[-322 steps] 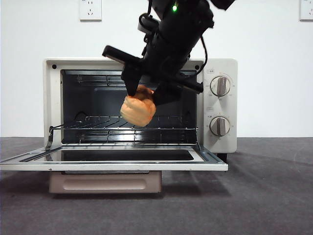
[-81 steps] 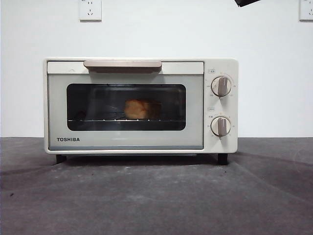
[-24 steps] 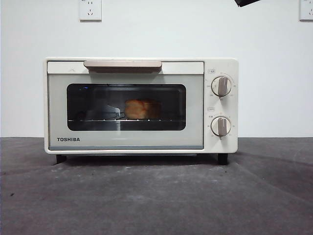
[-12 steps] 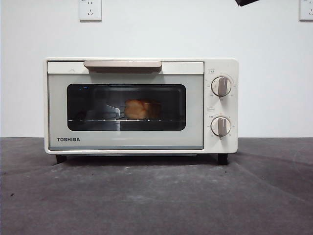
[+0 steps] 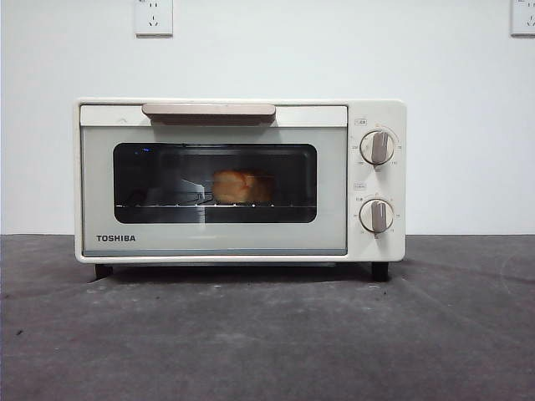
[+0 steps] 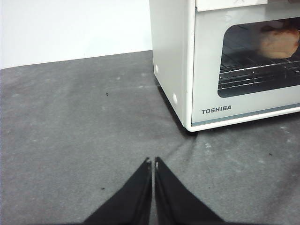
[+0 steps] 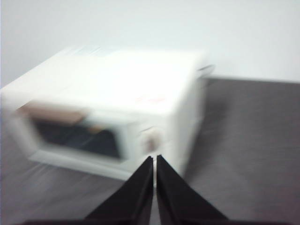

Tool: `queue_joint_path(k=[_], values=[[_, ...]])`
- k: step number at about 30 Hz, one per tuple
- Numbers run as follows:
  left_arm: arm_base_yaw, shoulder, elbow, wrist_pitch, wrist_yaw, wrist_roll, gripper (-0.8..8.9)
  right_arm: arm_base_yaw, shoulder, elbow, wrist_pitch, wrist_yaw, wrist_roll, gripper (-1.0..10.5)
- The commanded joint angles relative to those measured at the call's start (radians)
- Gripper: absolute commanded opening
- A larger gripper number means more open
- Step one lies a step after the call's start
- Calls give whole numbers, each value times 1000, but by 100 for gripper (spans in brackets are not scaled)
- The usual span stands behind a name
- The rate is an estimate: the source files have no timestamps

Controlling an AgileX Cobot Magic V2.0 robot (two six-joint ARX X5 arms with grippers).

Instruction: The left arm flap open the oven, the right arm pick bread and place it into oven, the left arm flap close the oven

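Note:
The cream-white TOSHIBA oven [image 5: 240,180] stands on the dark table with its door shut and its beige bar handle [image 5: 209,110] at the top. The golden bread [image 5: 236,185] lies on the wire rack inside, seen through the dark glass. It also shows through the glass in the left wrist view [image 6: 280,41]. My left gripper [image 6: 153,162] is shut and empty, low over the table, off the oven's [image 6: 206,65] front left corner. My right gripper [image 7: 154,159] is shut and empty, high in front of the oven's right side, in a blurred view. Neither gripper shows in the front view.
Two round knobs [image 5: 378,147] sit on the oven's right panel. A white wall with two sockets [image 5: 154,15] stands behind. Dark grey cloth [image 5: 267,334] covers the table in front of the oven.
The black arm tip at the top right corner of the front view has left the picture. The oven has not moved, but the bread has gone from my right gripper to the rack inside.

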Motion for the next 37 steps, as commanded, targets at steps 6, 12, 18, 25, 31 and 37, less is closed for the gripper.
queue_joint_path(k=[6, 12, 18, 25, 31, 37], values=[[3, -2, -20, -7, -2, 5, 16, -327, -168, -210, 195, -83, -107, 6], [3, -2, -20, -7, -2, 5, 16, -447, -312, -456, 448, -89, -105, 6], [3, -2, -20, -7, -2, 5, 16, -470, -402, -621, 544, -73, -105, 5], [3, -2, -20, -6, -2, 5, 16, -470, -455, -735, 544, -74, -99, 6], [3, -2, -20, -7, -2, 5, 16, -470, -473, -747, 491, -73, -90, 5], [3, -2, -20, -7, -2, 5, 16, -470, -483, -747, 368, -74, -89, 6]])
